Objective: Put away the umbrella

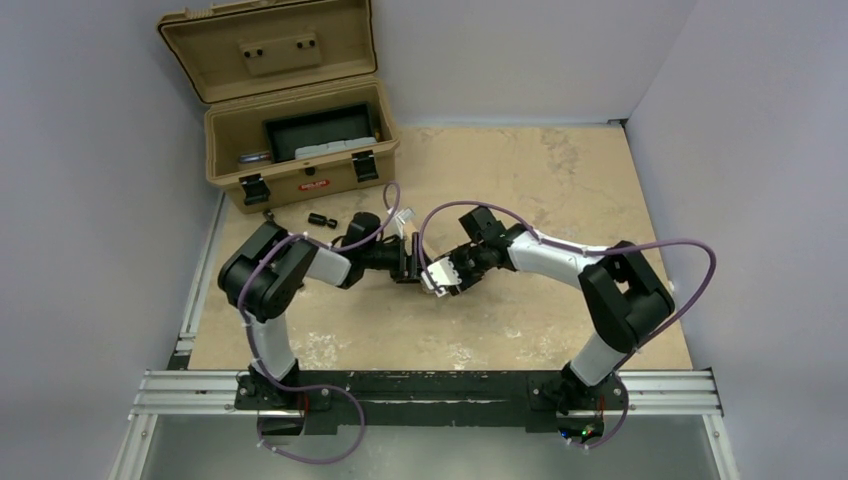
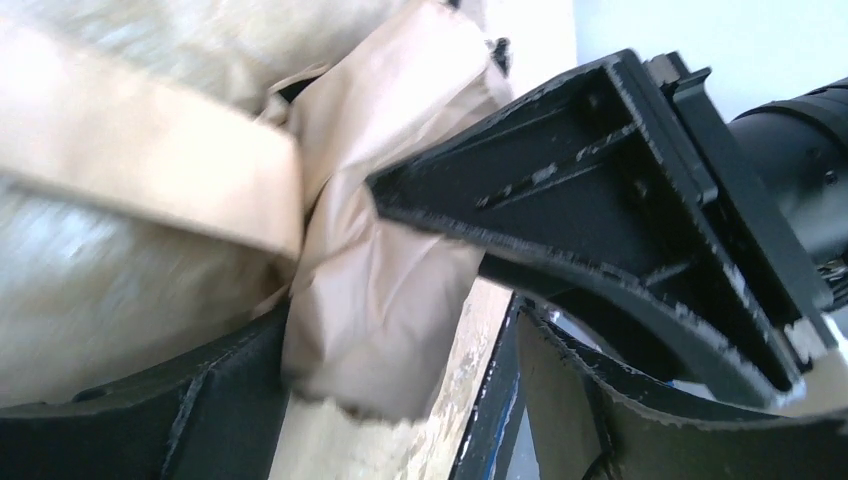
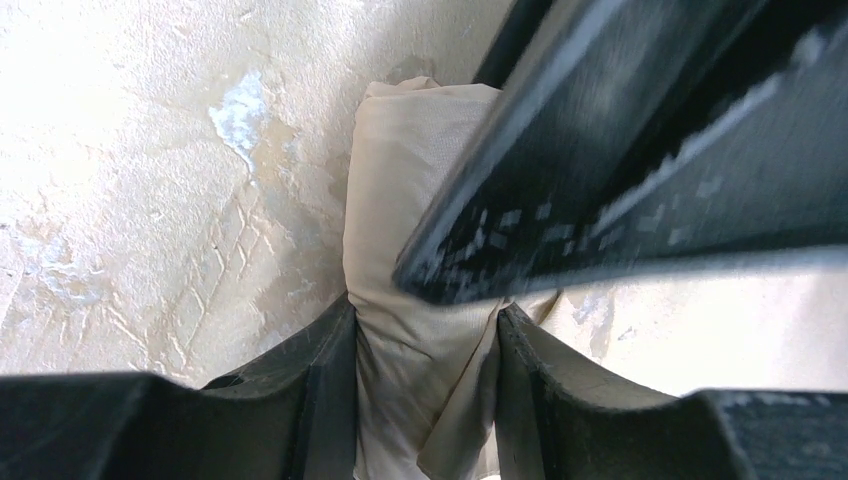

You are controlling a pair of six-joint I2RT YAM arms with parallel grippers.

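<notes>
The umbrella [image 3: 400, 190] is a small rolled bundle of beige fabric held just above the mottled table. My right gripper [image 3: 425, 335] is shut on it, both fingers pinching the fabric. In the left wrist view a loose beige strap sticks out to the left of the bundle. My left gripper [image 2: 400, 335] is open; the fabric rests against its left finger [image 2: 210, 400] and stands apart from its right finger. In the top view the two grippers [image 1: 410, 262] [image 1: 442, 276] meet at the table's middle and hide most of the umbrella. Its handle is hidden.
An open tan hard case [image 1: 300, 178] stands at the back left, lid up, with a dark tray inside. A small dark cylinder [image 1: 320, 219] lies on the table in front of it. Grey walls enclose the table on the left and right.
</notes>
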